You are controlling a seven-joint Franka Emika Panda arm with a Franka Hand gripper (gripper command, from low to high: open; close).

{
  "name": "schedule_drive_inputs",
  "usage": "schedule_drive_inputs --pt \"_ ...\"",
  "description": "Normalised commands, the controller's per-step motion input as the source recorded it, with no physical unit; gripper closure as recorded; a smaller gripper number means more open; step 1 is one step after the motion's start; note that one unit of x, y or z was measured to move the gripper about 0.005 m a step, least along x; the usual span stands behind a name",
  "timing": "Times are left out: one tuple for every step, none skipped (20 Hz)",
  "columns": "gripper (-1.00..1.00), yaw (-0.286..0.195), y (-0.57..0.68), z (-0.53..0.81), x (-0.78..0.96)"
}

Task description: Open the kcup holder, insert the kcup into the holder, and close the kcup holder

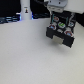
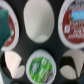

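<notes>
I am looking at a pale table (image 1: 30,60) in the exterior view, with the kcup holder (image 1: 61,31) sitting in the upper right of the frame as a black box with light panels on its front. The robot's gripper (image 1: 58,6) is hanging directly above it at the top edge, a white blurred mass, and I cannot tell whether its pincer is apart or together. A tall white post (image 1: 25,10) is standing in the upper left, against a dark background.

In the wrist view I am looking straight down into the holder's black tray (image 2: 56,44) of round slots. The kcup (image 2: 41,67), with its green top, is sitting in a slot at the lower centre of the frame. A red-labelled pod (image 2: 74,20) is occupying the upper right, and another red-labelled pod, partly covered by the gripper's teal finger, is occupying the upper left. The slot between them (image 2: 39,20) is showing only white.
</notes>
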Motion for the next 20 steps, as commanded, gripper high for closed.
schedule_drive_inputs --pt "-1.00 0.029 -0.37 0.06 0.72" --pt "-1.00 0.027 -0.35 0.05 0.74" --pt "-1.00 0.025 -0.30 0.07 0.77" --pt "-1.00 0.025 -0.22 0.10 0.79" --pt "-1.00 0.012 -0.19 0.09 0.85" --pt "-1.00 0.009 -0.18 0.07 0.86" --pt "-1.00 0.006 -0.15 0.07 0.87" --pt "-1.00 0.005 -0.11 0.05 0.89" --pt "-1.00 0.009 -0.09 0.04 0.86" --pt "-1.00 0.024 -0.06 0.02 0.84" --pt "-1.00 0.037 -0.01 0.01 0.81" --pt "-1.00 0.044 0.02 0.00 0.80" --pt "-1.00 0.050 0.05 -0.01 0.78" --pt "-1.00 0.099 0.33 -0.08 0.63" --pt "-1.00 0.117 0.33 -0.13 0.53" --pt "-1.00 0.142 0.30 -0.17 0.30" --pt "-1.00 0.154 0.25 -0.19 0.10" --pt "-1.00 0.165 0.21 -0.21 0.05" --pt "-1.00 0.168 0.21 -0.23 0.03" --pt "-1.00 0.178 0.23 -0.24 0.01"
